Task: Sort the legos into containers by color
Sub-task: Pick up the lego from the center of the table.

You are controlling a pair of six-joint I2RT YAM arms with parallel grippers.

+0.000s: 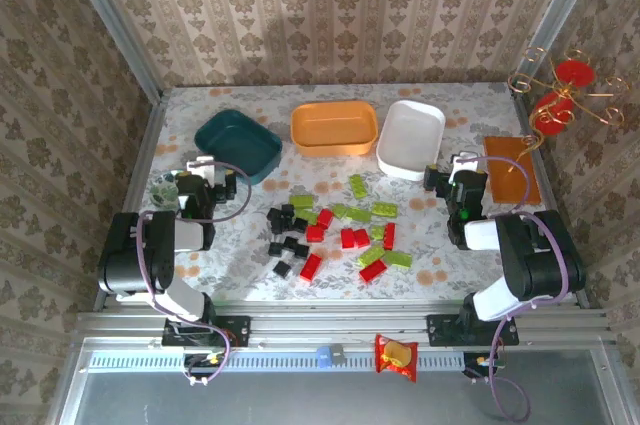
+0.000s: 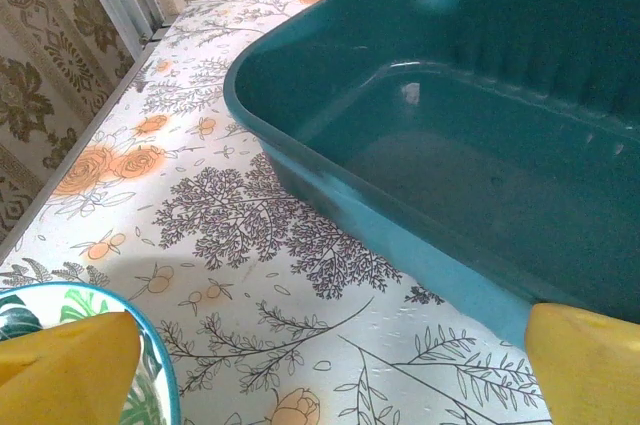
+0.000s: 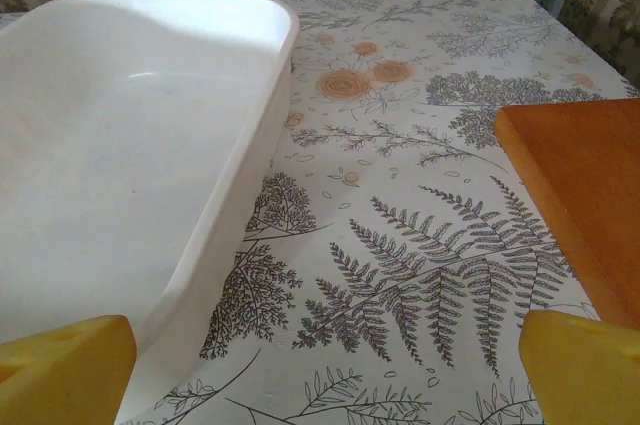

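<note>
"Where are the arms sitting?"

"Both are folded low. The left arm is nearer than the orange tray and off to its left, the right arm nearer and off to its right."

"And the fingers?"

"The left fingers are spread wide and empty. The right fingers are spread wide and empty too."

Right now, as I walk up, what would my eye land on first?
A jumble of black, red and lime green legos sprawls in the middle of the flowery table. Behind it stand three empty trays in a row: dark teal tray left, orange tray middle, white tray right.
</note>
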